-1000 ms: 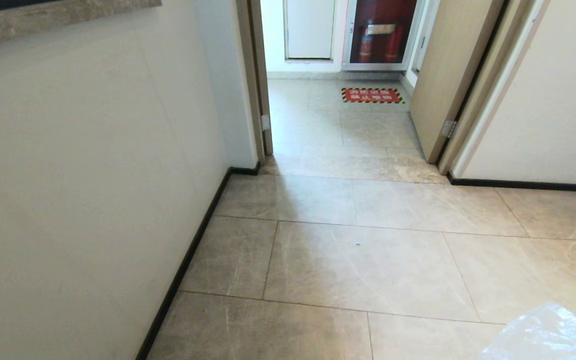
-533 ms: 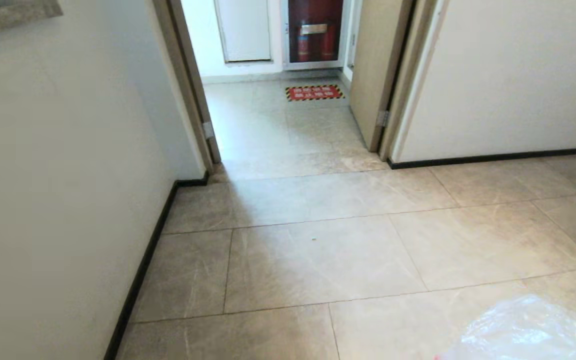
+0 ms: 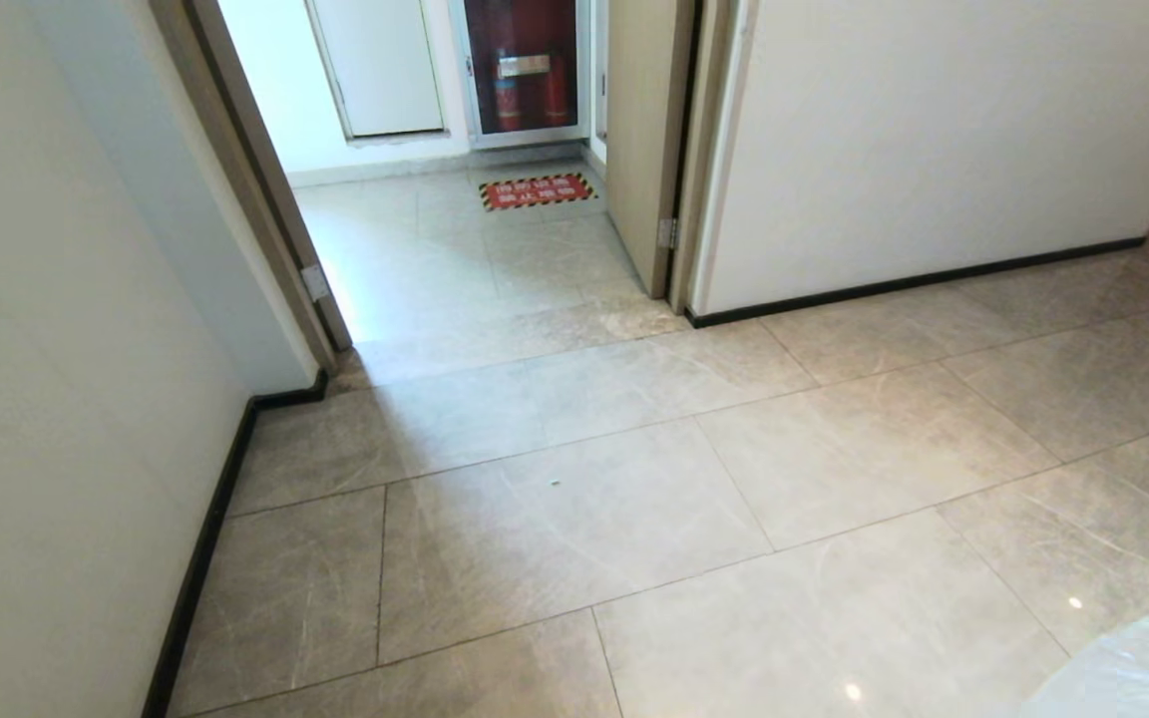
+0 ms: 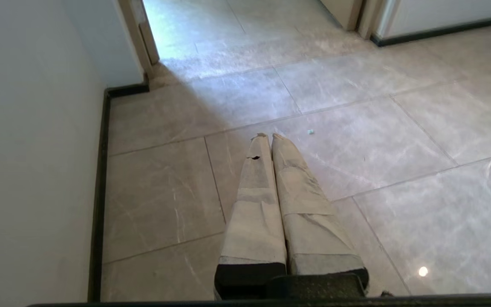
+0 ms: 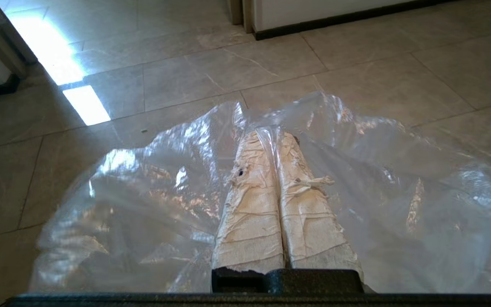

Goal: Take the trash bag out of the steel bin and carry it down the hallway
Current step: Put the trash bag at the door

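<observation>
Trash bag [image 5: 143,213] pinched in right gripper [image 5: 271,136]: jaws fully closed on the clear film, which billows around both fingers above the hallway [image 3: 634,499] tiles. Bag corner shows at lower right of the head view. Left gripper [image 4: 268,136]: jaws closed, nothing held, over tiles near the dark baseboard [image 4: 99,192]. Open doorway [image 3: 455,249] ahead, red floor sign [image 3: 537,190] beyond.

left tool [image 4: 269,137] closed, empty | right tool [image 5: 271,135] clamped, fingers together
</observation>
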`<state>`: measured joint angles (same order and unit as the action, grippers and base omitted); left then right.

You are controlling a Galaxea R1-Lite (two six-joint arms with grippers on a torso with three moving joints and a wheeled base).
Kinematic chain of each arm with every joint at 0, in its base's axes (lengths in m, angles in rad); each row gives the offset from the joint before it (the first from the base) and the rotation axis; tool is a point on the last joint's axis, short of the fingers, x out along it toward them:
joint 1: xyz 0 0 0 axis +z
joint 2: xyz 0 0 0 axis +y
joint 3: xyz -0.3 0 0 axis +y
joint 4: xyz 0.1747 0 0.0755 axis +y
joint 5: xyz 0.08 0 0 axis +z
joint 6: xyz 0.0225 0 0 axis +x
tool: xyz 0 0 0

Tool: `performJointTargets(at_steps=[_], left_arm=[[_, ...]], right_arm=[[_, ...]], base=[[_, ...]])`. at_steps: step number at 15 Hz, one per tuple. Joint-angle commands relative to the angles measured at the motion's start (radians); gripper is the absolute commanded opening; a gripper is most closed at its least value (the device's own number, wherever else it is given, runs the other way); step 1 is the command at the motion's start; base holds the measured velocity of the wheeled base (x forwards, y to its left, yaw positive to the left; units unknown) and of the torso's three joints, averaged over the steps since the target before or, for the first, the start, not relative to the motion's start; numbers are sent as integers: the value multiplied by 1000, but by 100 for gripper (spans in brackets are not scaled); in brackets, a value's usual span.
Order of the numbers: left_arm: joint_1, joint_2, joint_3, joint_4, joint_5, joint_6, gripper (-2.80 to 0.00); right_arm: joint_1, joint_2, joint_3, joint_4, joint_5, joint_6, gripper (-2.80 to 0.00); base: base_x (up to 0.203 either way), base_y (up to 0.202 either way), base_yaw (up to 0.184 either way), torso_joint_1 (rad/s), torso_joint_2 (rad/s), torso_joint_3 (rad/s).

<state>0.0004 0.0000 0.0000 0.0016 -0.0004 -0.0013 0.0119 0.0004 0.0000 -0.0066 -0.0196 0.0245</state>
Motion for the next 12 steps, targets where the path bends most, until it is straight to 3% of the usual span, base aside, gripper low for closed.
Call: performJointTargets(at_steps=[1, 12], left_arm=[[0, 0, 0, 0, 0, 0, -280], [0, 0, 0, 0, 0, 0, -280]], right_arm=[[-1, 0, 2, -1, 0, -1, -280], [-1, 1, 2, -3, 0, 11, -280]], base=[[0, 0, 0, 0, 0, 0], [0, -1, 5, 0, 0, 0]])
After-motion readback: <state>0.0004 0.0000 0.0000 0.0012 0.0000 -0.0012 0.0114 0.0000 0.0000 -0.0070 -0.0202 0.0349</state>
